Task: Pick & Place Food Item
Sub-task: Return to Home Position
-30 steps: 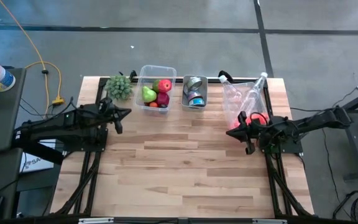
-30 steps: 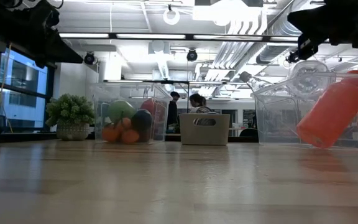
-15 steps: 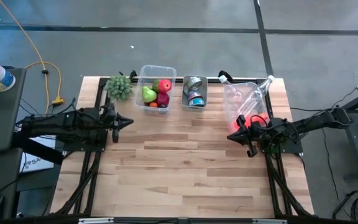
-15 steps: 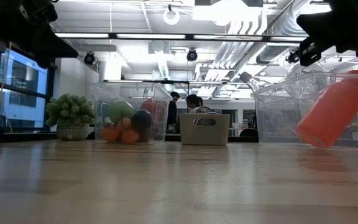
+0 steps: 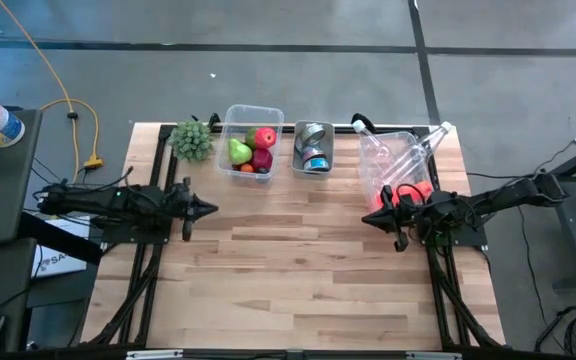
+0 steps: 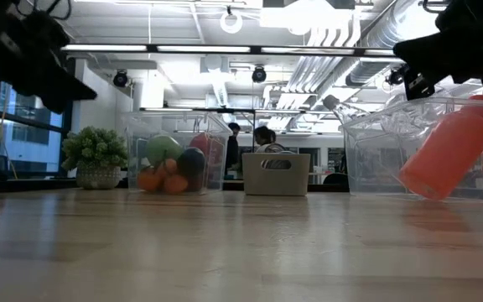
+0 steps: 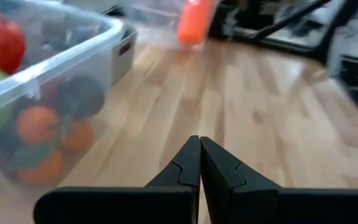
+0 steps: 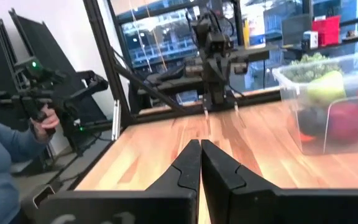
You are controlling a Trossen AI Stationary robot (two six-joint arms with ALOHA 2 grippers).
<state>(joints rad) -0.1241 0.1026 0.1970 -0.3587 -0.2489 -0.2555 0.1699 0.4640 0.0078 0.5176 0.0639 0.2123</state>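
The left gripper (image 7: 199, 142) hung above the bench (image 5: 298, 280) with its two fingers pressed together and nothing between them. It sat just in front of the left transparent bin (image 5: 253, 107), off that bin's front left corner and clear of its wall. It pointed across the bench, not at the bin. The fruit therefore lay to one side of the gripper's line, toward the bench's far edge. I judged that a pull back to home along the arm's own axis would carry it away from the bin without crossing the rim. Of the two arms, this one was much the nearer to the bin.

Inside the bin, small oranges (image 5: 246, 169) lay against the front wall. The black plum (image 5: 261, 160) sat to their right, with the green pear (image 5: 238, 152) to its left. The red apple (image 5: 265, 137) was on top at the back. All the fruit sat within the walls, so the placing looked finished.

Just right of the bin stood a small grey bin (image 5: 297, 160) holding cans. Farther right was a second transparent bin (image 5: 376, 160) with bottles. The right gripper (image 5: 366, 220), likewise closed and empty, hovered in front of that one, well apart from the fruit bin and facing the left gripper
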